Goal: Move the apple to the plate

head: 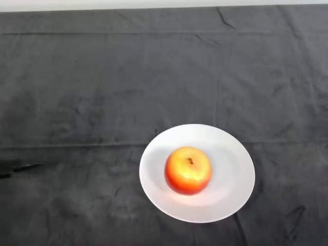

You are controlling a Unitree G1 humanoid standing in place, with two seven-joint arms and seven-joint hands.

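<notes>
A dark, creased cloth (102,92) covers the table from edge to edge, with a pale strip of background along the far edge. The apple (188,170) (red at its sides, yellow around the stem, which faces up) sits on the white plate (233,154), slightly left of the plate's middle and clear of its rim. The plate lies flat on the cloth toward the table's near edge, a little right of centre. Only the fingertips of the robot's left hand appear in the head view, at the left edge, so its state cannot be told.
</notes>
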